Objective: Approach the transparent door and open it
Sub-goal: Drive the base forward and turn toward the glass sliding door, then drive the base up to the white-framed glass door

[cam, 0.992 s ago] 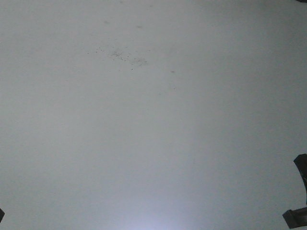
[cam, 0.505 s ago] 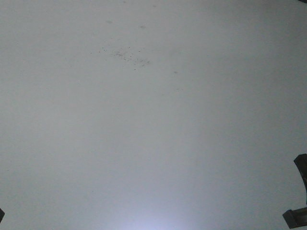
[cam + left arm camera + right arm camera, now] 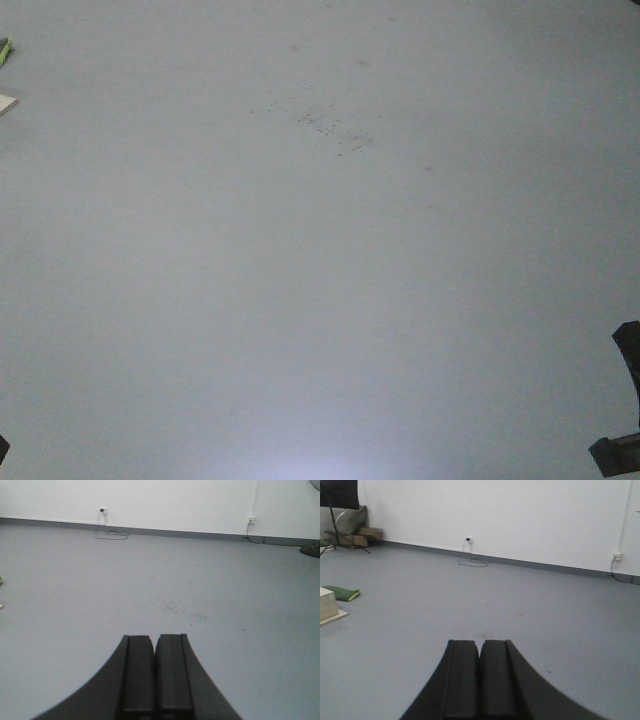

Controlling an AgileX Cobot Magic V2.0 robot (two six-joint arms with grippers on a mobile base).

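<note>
Floor [image 3: 320, 300], grey and smooth, fills the front-facing view almost edge to edge. A patch of small dark specks [image 3: 325, 122] lies on it toward the top. At the far left edge a sliver of something green [image 3: 5, 48] and a pale corner [image 3: 6, 103] just below it poke in. Dark robot parts [image 3: 625, 410] show at the lower right edge.

From the left wrist, the left gripper [image 3: 155, 641] points out over the floor with its two black fingers [image 3: 140, 675] pressed flat together and nothing between them. Beyond it stand a white wall [image 3: 175, 500] and a grey skirting strip [image 3: 200, 534]. A socket [image 3: 102, 510] on the wall has a thin cable [image 3: 112, 535] looped on the floor beneath it. A second socket [image 3: 251, 519] sits further right.

From the right wrist, the right gripper [image 3: 480, 645] looks the same, its fingers [image 3: 495, 680] closed on each other and holding nothing. To its left on the floor lie a green cushion [image 3: 341, 593] and, near it, a pale block [image 3: 327, 605]. Cardboard boxes [image 3: 367, 534] and a black panel on a stand [image 3: 340, 492] fill the far left corner.

Where the door is cannot be told from any of these views.
</note>
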